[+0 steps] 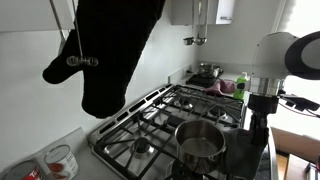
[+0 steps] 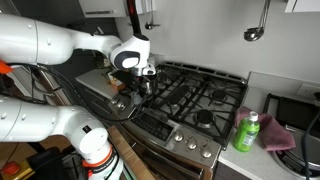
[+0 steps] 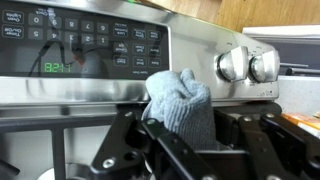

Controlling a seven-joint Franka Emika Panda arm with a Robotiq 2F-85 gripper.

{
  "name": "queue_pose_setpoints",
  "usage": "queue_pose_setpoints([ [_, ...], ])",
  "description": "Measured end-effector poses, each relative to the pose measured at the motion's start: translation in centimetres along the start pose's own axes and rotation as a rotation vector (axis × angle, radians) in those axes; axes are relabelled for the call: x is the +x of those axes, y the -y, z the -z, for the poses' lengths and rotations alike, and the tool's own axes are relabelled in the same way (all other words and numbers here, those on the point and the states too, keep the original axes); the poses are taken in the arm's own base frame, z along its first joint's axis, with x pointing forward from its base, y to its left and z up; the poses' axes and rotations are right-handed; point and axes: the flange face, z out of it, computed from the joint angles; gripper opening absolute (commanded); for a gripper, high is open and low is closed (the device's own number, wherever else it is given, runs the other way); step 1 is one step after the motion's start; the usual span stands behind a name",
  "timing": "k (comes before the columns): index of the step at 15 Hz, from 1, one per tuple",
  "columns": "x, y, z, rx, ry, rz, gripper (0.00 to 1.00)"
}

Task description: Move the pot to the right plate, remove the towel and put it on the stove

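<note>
In the wrist view my gripper (image 3: 186, 138) is shut on a blue-grey towel (image 3: 180, 100), which bunches up between the black fingers in front of the oven's control panel (image 3: 80, 40). A steel pot (image 1: 200, 142) stands on a front burner of the gas stove (image 1: 150, 125). In both exterior views the arm reaches down at the stove's front edge, close to the pot (image 2: 124, 106). The gripper (image 2: 147, 82) hangs just above the front grates. The towel does not show clearly in either exterior view.
A black oven mitt (image 1: 110, 50) hangs large in the foreground. A green bottle (image 2: 248, 132) and a pink cloth (image 2: 281, 136) sit on the counter beside the stove. Another pot (image 1: 208, 70) stands at the back. Two oven knobs (image 3: 246, 65) are close by.
</note>
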Motion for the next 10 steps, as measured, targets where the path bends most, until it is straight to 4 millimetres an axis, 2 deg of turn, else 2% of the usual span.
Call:
queue_pose_setpoints([
  [3, 0.2, -0.2, -0.6, -0.005, 0.006, -0.018, 0.03],
  [4, 0.3, -0.2, -0.8, -0.006, 0.010, -0.025, 0.26],
  [6, 0.5, -0.2, -1.2, -0.011, 0.017, -0.039, 0.29],
  [10, 0.8, -0.1, -1.1, -0.054, 0.010, -0.048, 0.58],
])
